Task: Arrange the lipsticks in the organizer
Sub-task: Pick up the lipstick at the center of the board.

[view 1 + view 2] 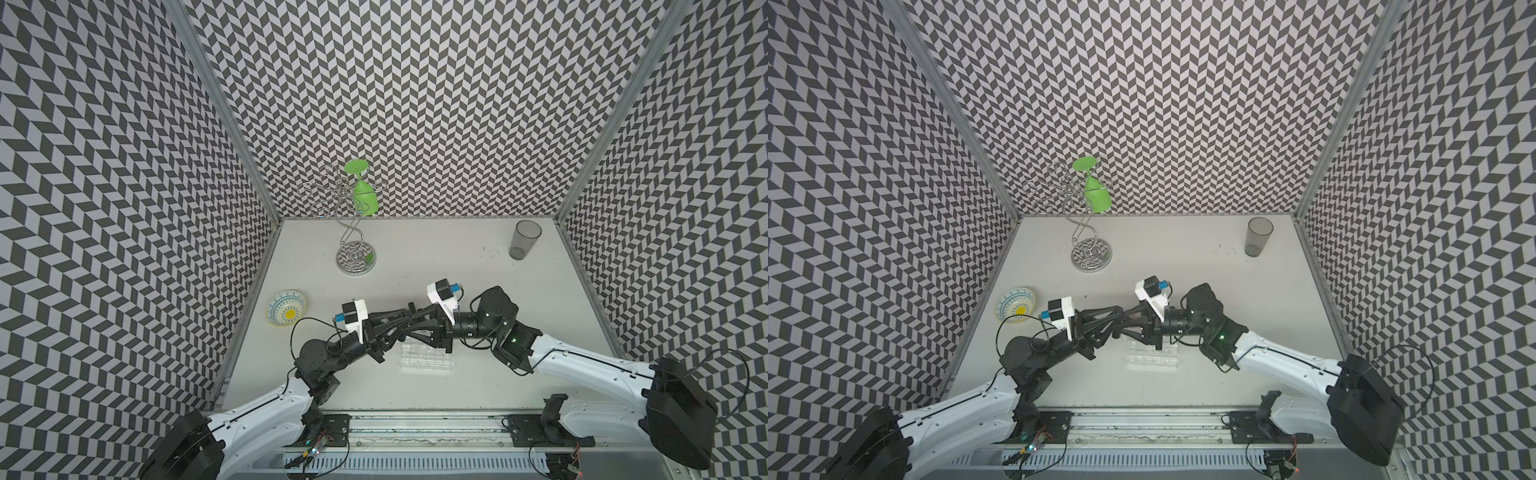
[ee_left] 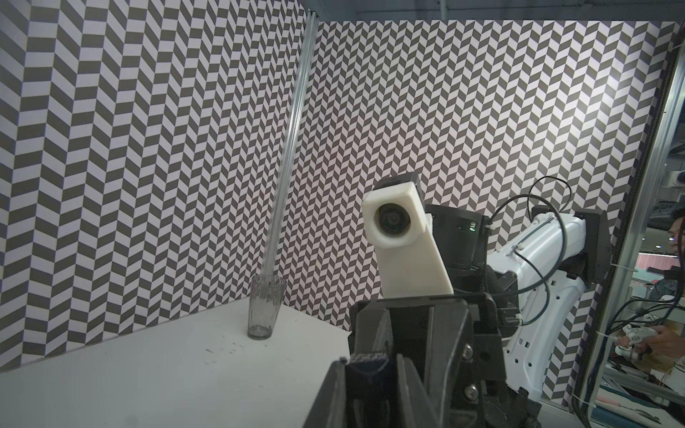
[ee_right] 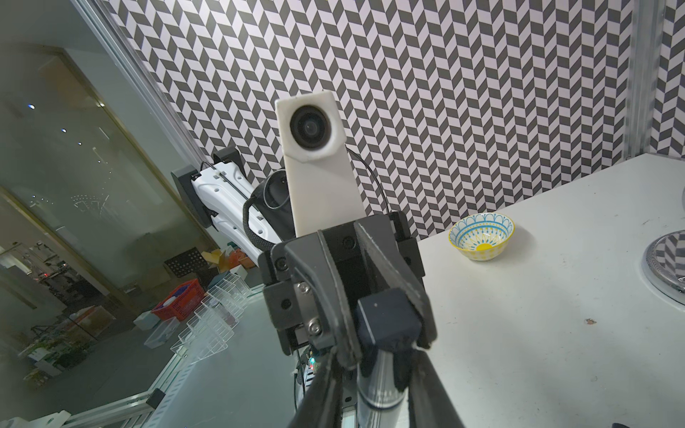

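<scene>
Apparent handover above the clear organizer (image 1: 428, 366) on the bench (image 1: 490, 386): the left tool (image 3: 387, 346) pinches a dark lipstick (image 3: 387, 320) by its cap, leaving the silver-banded end free. The right tool (image 3: 378, 370) flanks that end; whether it grips cannot be told.

Table (image 1: 457, 266): white, scuffed, with a few dark specks toward the far right corner. Grey tumbler (image 1: 524, 240): upright in that corner, close to the walls (image 1: 415, 104), also seen in the left wrist view (image 2: 265, 307). Wire stand (image 1: 356, 257): twisted stem on a round mirrored base, at the back, left of centre. Green goblet (image 1: 365, 195): hangs upside down from one of the stand's loops. Patterned bowl (image 1: 286, 308): blue, yellow and white, upright near the left edge, well apart from the stand. Walls: black-and-white chevron on three sides.
</scene>
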You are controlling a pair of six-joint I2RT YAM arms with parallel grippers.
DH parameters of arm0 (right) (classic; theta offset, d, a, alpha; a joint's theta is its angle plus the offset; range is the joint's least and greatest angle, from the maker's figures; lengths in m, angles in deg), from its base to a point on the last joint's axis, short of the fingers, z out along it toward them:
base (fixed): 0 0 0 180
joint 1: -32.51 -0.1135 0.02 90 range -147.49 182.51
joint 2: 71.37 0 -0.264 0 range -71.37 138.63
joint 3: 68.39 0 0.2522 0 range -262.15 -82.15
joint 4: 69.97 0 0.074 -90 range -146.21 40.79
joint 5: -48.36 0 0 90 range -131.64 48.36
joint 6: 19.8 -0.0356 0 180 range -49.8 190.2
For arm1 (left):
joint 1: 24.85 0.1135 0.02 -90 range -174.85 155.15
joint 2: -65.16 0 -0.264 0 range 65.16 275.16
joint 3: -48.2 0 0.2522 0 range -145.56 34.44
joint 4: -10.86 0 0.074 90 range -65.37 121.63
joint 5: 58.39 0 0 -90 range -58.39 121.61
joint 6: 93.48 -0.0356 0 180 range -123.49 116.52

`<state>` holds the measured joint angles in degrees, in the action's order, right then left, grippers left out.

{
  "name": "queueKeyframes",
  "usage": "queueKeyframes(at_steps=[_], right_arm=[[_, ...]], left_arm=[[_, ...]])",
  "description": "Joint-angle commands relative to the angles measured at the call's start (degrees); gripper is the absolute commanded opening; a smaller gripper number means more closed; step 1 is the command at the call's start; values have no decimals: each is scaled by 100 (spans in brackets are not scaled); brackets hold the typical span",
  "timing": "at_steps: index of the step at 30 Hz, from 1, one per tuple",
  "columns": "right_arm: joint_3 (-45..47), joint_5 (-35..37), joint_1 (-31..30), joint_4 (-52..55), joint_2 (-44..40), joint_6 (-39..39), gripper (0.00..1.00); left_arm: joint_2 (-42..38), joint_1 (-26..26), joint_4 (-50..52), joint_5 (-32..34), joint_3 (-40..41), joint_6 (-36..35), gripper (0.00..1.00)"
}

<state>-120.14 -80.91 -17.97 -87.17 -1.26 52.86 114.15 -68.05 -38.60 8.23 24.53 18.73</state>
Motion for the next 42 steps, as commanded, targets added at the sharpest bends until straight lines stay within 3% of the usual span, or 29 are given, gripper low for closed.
queueKeyframes(at_steps=[1,4,5,8,11,18,26,31,36,42], right_arm=[[-122,229,-108,-24,146,135,20],[-107,282,-111,-33,145,152,15],[-99,299,-109,-21,146,159,14],[-115,365,-104,39,159,199,13],[-88,418,-103,55,127,216,11],[-53,713,-103,258,57,322,8],[175,1320,-93,480,-139,387,8],[490,2271,-93,924,-528,471,8],[1058,3375,-96,855,-960,467,8],[1663,3903,-186,512,-1136,468,8]], left_arm=[[40,-73,108,-144,-72,2,0],[63,-71,108,-125,-55,2,0],[71,-66,117,-115,-55,2,4],[74,-67,225,-38,-72,2,35],[59,-72,254,15,-81,2,55],[-35,-71,685,277,-224,-135,81],[-317,-66,1062,906,-219,-335,91],[-552,-62,1488,1589,-129,-459,91],[-641,-66,1098,2163,346,-473,89],[-482,-57,1104,2321,488,-629,89]])
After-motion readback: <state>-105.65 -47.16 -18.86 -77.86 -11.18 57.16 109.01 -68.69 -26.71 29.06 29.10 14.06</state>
